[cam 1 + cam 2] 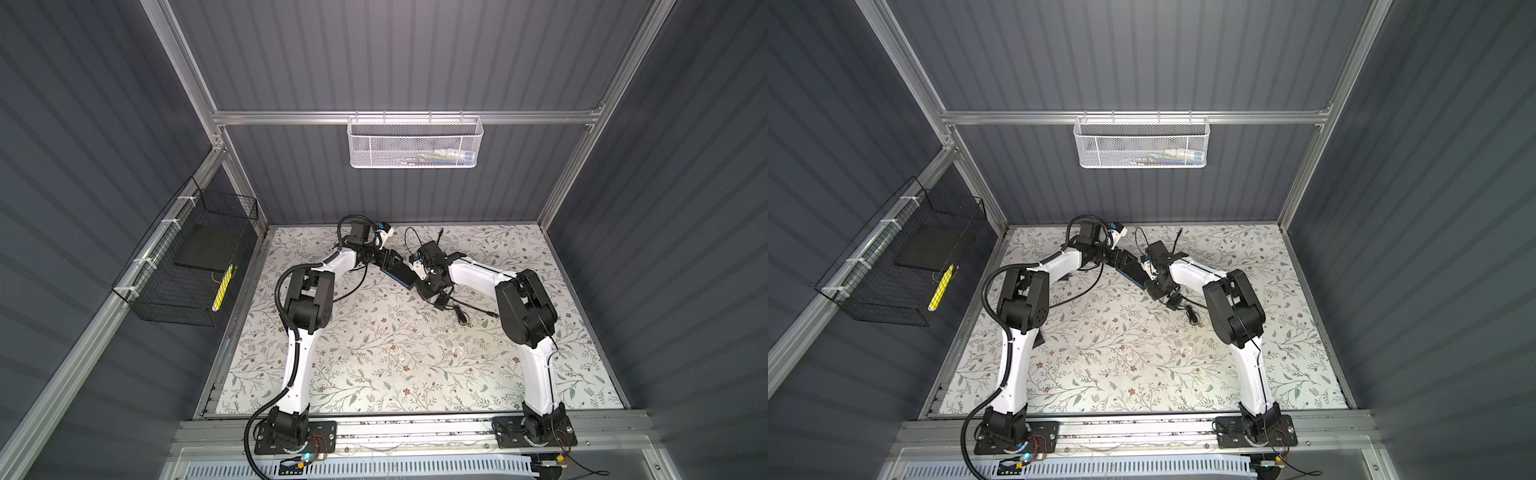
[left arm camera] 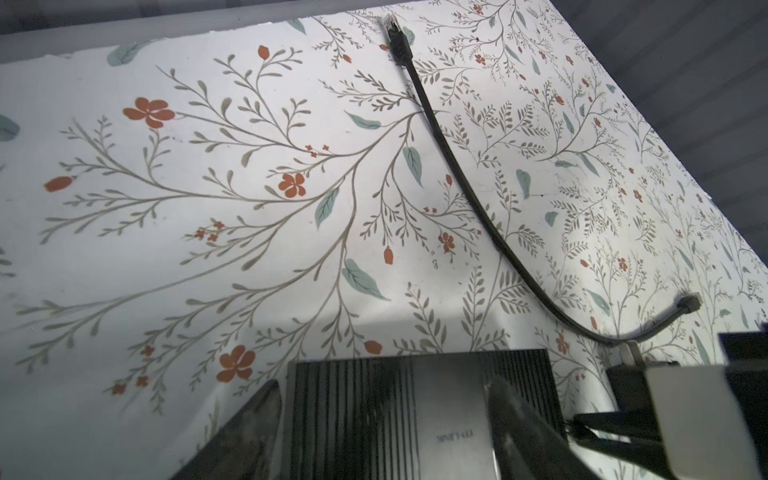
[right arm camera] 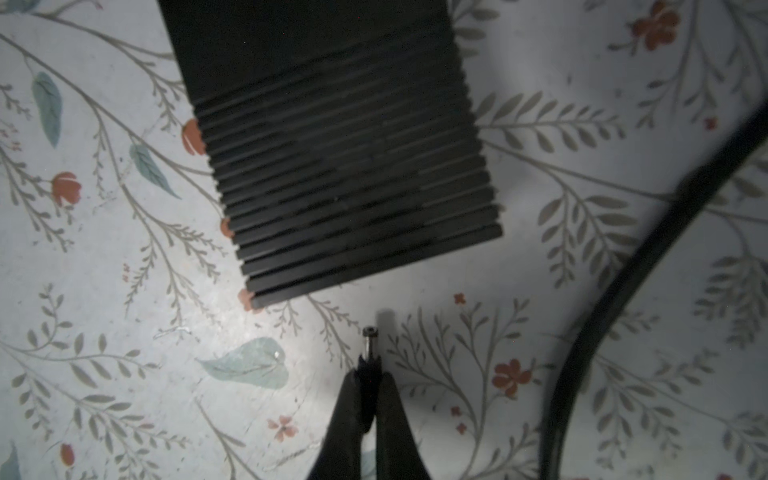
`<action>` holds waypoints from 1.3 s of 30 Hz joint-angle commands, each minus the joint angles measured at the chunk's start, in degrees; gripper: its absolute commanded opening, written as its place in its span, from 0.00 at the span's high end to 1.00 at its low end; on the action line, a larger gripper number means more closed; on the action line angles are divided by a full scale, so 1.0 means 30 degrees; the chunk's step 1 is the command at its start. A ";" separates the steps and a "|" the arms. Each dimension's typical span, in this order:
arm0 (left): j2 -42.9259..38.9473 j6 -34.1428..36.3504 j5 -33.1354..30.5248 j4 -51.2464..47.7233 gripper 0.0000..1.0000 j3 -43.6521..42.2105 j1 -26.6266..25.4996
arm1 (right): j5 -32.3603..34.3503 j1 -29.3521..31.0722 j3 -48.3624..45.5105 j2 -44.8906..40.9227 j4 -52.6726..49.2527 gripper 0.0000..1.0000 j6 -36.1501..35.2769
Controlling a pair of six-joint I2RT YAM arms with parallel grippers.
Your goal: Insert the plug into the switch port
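The switch [image 1: 401,272] is a flat black ribbed box with a blue long edge, lying mid-table in both top views [image 1: 1137,272]. My left gripper [image 2: 384,409] stands wide astride it. One finger [image 2: 249,428] sits close beside the box's end and the other overlaps its top. The switch port shows in no view. My right gripper [image 3: 368,376] is shut on the plug [image 3: 369,345], a small metal barrel plug on a black cord. The plug's tip points at the switch's near edge [image 3: 374,270] and stands a short way off it, apart.
A black network cable [image 2: 457,174] curves over the floral table beyond the switch. A thick black cable [image 3: 623,291] arcs beside my right gripper. The adapter and cord [image 1: 453,307] lie under the right arm. A white basket [image 1: 415,141] and a black one [image 1: 187,266] hang on the walls.
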 commanded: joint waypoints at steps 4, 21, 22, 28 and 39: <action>0.0778 0.0084 0.0567 -0.1016 0.21 0.0731 0.0128 | -0.0349 -0.0038 0.0362 0.0150 0.0295 1.00 -0.0972; 0.1512 0.0437 0.1362 -0.1402 0.21 0.1349 0.0191 | -0.0206 -0.0119 0.1849 0.1042 -0.0103 1.00 -0.1229; 0.1538 0.0435 0.1414 -0.1407 0.21 0.1377 0.0191 | -0.0301 -0.0133 0.1851 0.1058 -0.0109 1.00 -0.1218; 0.1602 0.0466 0.1531 -0.1400 0.22 0.1455 0.0206 | -0.0434 -0.0119 0.1556 0.1059 -0.0089 1.00 -0.1208; 0.1822 0.0435 0.1969 -0.1438 0.22 0.1760 0.0191 | -0.0640 -0.0060 0.1775 0.1270 -0.0110 1.00 -0.1371</action>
